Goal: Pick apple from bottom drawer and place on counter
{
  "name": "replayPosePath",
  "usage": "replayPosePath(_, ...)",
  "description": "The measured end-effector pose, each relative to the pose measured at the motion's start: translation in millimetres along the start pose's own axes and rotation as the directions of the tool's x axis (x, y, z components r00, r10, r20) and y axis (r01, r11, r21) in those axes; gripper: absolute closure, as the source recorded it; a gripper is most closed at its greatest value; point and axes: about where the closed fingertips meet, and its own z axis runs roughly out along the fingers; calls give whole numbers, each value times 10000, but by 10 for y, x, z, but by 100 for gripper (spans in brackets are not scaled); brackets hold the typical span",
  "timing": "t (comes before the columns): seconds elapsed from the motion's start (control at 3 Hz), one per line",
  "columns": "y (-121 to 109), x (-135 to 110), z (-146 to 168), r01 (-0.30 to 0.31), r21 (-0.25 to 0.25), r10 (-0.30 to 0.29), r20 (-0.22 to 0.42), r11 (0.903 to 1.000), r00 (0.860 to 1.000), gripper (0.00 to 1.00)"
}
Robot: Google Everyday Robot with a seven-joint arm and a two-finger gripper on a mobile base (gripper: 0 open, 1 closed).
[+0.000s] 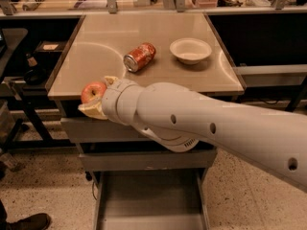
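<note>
My gripper (94,96) is shut on the apple (93,91), a small red-orange fruit, and holds it at the front left edge of the counter (158,75), about level with its top. The pale fingers (91,110) clasp the apple from above and below. My large white arm reaches in from the right across the cabinet front. The bottom drawer (108,210) is pulled out below, a shallow grey tray, and its visible floor is bare.
A red-orange soda can (139,57) lies on its side mid-counter. A white bowl (190,50) stands to its right. Two upper grey drawers (86,131) are closed behind my arm. Dark tables flank the cabinet on both sides.
</note>
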Motion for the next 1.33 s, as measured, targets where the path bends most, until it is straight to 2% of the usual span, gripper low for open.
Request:
replayPosePath(0.33,-200,-190,129,-219,-221,228,416,9995,9989,100)
replayPosePath(0.67,-383,-262,322,-357,-511,385,546,9981,9978,100)
replayPosePath(1.33,-608,-351,753,-302,-1306,345,310,9910,9989,100)
